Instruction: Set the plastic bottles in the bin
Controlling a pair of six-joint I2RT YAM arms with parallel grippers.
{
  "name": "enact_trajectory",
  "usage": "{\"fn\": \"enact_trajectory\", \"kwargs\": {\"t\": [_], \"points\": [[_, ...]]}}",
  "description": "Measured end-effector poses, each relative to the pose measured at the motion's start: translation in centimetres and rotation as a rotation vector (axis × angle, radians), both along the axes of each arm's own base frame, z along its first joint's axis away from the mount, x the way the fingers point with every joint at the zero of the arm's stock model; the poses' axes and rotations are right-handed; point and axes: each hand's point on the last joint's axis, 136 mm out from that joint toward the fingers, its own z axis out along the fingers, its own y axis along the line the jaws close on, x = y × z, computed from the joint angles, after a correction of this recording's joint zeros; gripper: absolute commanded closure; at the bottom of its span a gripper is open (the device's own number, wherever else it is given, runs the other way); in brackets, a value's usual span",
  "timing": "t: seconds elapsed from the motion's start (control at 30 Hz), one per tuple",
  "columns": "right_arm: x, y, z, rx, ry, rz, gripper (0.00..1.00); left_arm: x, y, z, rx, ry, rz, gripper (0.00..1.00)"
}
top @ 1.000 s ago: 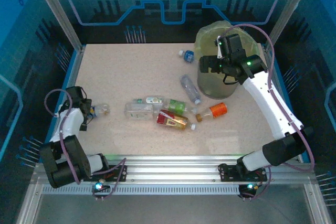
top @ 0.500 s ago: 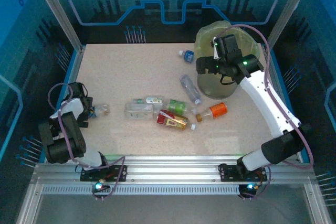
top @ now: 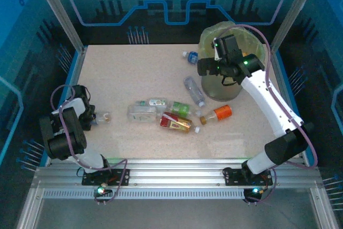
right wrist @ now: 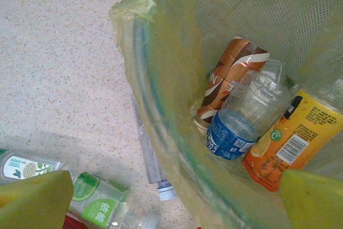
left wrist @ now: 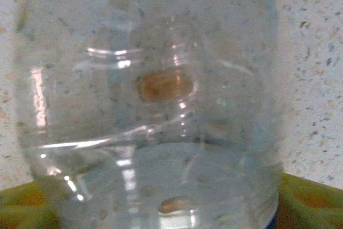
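Plastic bottles [top: 171, 115] lie mid-desk [top: 128, 73] beside the bin [top: 214, 88], three more inside it. Right hand [top: 208, 68] hangs over its rim, wide and empty. Left hand [top: 90, 115] flanks a clear bottle [left wrist: 150, 100]; I cannot tell if it grips.

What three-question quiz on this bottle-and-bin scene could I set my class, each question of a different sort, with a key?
1. True or false: the bin lies tipped on its side.
2. How many bottles show inside the bin in the right wrist view? A. one B. three C. six
3. Fill in: the right gripper hangs open over the ___.
Key: 1 false, it stands upright; 2 B; 3 bin.
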Motion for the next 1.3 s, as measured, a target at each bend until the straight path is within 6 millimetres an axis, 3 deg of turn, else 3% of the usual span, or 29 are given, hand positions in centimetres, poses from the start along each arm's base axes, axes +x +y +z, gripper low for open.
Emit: {"fn": "enact_trajectory", "kwargs": {"t": [0.23, 0.5, 0.73, 0.9, 1.1, 1.3], "points": [[-0.3, 0.7, -0.1, -0.002, 0.004, 0.018, 0.00, -0.1, 0.0, 0.0, -0.003, 0.008, -0.006, 0.52], [-0.5, 1.3, -0.1, 0.001, 0.003, 0.030, 0.00, 3.0, -0.1, 0.6, -0.015, -0.099, -0.072, 0.59], [-0.5, 1.4, 0.1, 0.000, -0.001, 0.033, 0.00, 6.9, -1.4, 2.9, -0.016, -0.224, -0.199, 0.60], [-0.6, 1.6, 0.1, 0.001, -0.002, 0.038, 0.00, 8.5, -2.1, 6.5, 0.033, -0.316, -0.281, 0.62], [-0.7, 1.6, 0.3, 0.009, -0.005, 0.039, 0.00, 10.2, -3.5, 12.7, 0.139, -0.468, -0.404, 0.64], [-1.3, 1.7, 1.8, 0.044, -0.044, 0.047, 0.00, 11.6, -6.7, 19.5, 0.268, -0.618, -0.584, 0.65]]}}
